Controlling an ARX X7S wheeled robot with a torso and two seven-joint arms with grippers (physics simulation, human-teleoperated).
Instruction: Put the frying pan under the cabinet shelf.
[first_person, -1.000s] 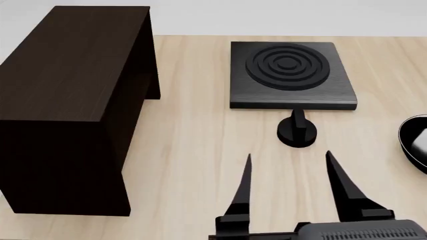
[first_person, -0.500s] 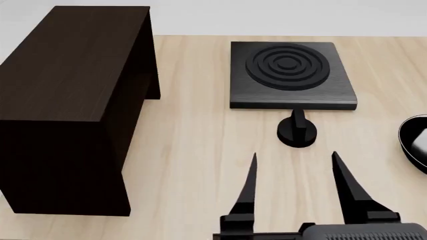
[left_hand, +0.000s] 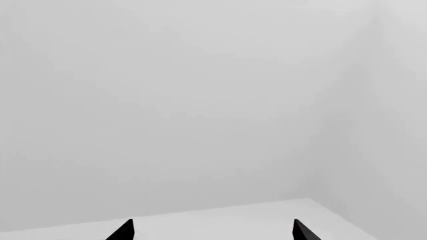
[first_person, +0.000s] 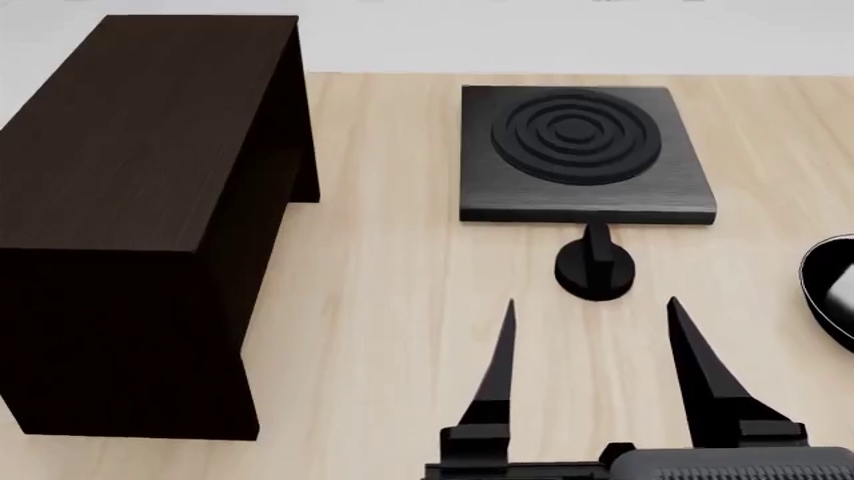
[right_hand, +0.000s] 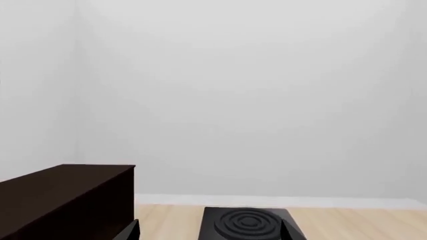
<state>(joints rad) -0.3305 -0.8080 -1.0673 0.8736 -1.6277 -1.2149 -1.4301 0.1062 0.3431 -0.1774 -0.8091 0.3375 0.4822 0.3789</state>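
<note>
At the worktop's (first_person: 387, 300) left side stood the cabinet shelf (first_person: 134, 150), a tall dark wood box on side-panel legs. Its open underside faced the bare middle of the worktop, which was probably the cleanest way in for the pan. The left end effector (left_hand: 210, 229) was out of the head view; its own camera showed two fingertips set apart against a blank wall.

Right of the open strip lay the square black stove plate (first_person: 581, 150), and just in front of its near edge sat a small black round piece with an upright stem (first_person: 594, 270). The right end effector (first_person: 590, 303) hovered near that piece, its fingers spread wide and holding nothing.

At the far right edge of the head view, the frying pan (first_person: 821, 290) was only partly in frame, with no handle visible. A good pickup would likely mean swinging right, clear of the small piece, and finding the handle before closing. The carry back could then stay low enough to pass under the cabinet top, between the legs.
</note>
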